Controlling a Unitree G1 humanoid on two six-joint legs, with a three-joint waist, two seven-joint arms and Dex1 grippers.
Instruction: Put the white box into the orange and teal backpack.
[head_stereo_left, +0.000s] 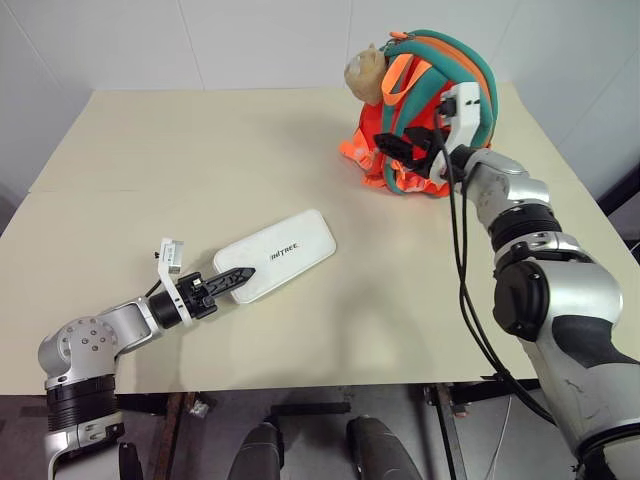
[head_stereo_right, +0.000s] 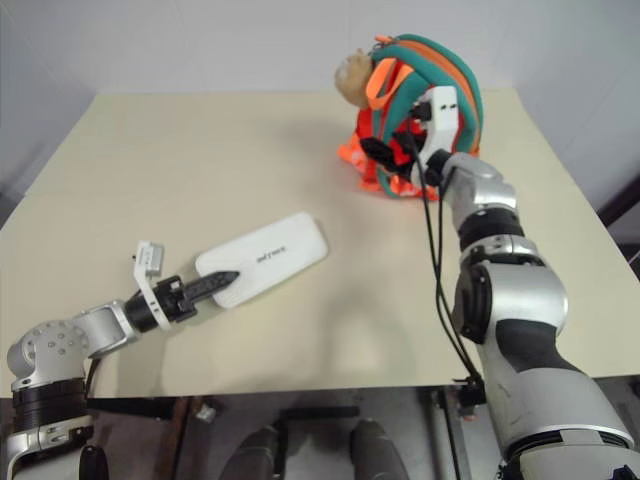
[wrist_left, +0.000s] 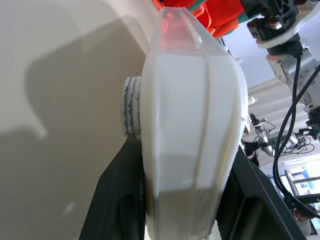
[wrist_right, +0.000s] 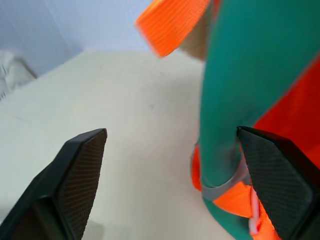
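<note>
Nearest the camera, low on the left, the left gripper (head_stereo_left: 228, 284) clamps the near end of the white box (head_stereo_left: 283, 251), one black finger above and one below its thin edge. The box is a flat, rounded white case with small dark lettering; it lies slanted on the cream table (head_stereo_left: 150, 160), its free end pointing toward the far right. It looks rigid, light and smooth, so it will probably keep its shape but may slip or swing if pinched only at one end. A firmer hold would sit further in along its length, across the flat faces.

At the far right of the table stands the orange and teal backpack (head_stereo_left: 420, 90), soft and slumped, with a tan plush charm (head_stereo_left: 364, 72) at its upper left. The right gripper (head_stereo_left: 411, 149) is at the backpack's near side with its fingers spread wide, a teal strap (wrist_right: 240, 90) between them, nothing yet gripped. The fabric will likely give and sag, so its opening needs holding apart.
</note>
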